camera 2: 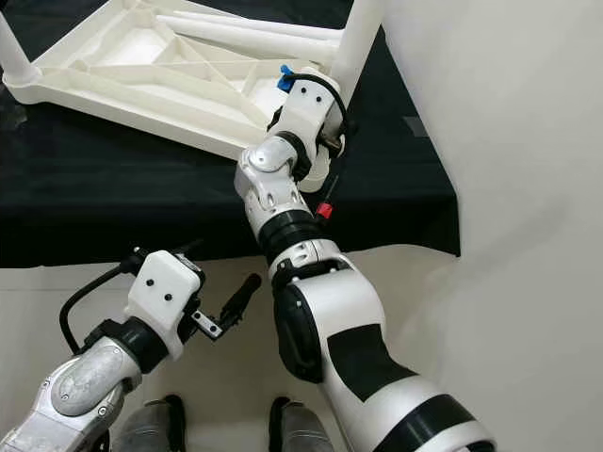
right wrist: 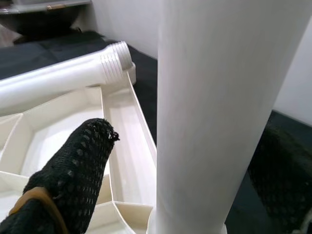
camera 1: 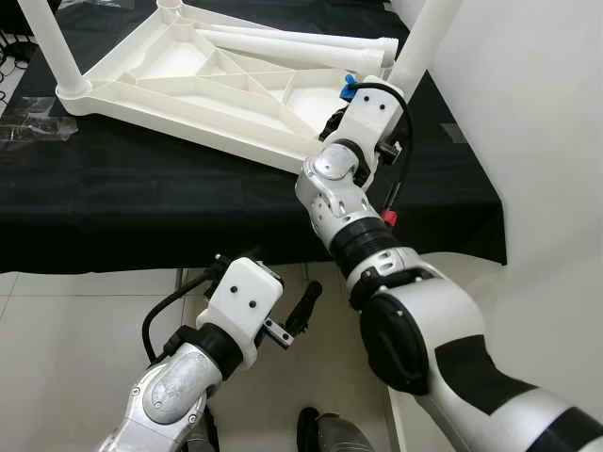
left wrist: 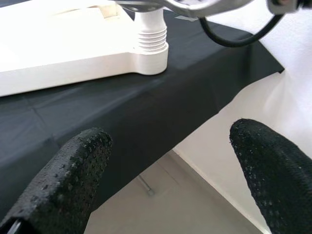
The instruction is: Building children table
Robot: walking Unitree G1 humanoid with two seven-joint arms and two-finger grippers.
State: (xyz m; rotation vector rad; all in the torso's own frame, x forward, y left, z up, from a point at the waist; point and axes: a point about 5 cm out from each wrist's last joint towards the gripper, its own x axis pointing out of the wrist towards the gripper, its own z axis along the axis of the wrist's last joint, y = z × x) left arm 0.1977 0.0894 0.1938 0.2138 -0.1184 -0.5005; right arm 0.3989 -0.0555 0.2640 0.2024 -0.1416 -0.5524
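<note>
I see the white tabletop (camera 1: pixel 188 75) lying upside down on the black-covered table (camera 1: pixel 141 202). My right gripper (right wrist: pixel 195 161) has its jaws around the upright leg (right wrist: pixel 219 97) at the near corner. My left gripper (left wrist: pixel 165 180) hangs below the table edge, jaws wide.

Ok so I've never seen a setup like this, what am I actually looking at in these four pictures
It's a humanoid robot with two silver arms. Two pictures come from its head, looking down; two from its wrists. An upside-down white plastic table top lies on a black cloth. The right end effector has its black fingers on either side of an upright white leg at the top's near corner. Two loose legs lie across the top. The left end effector hangs open below the cloth's edge, holding nothing.
</note>
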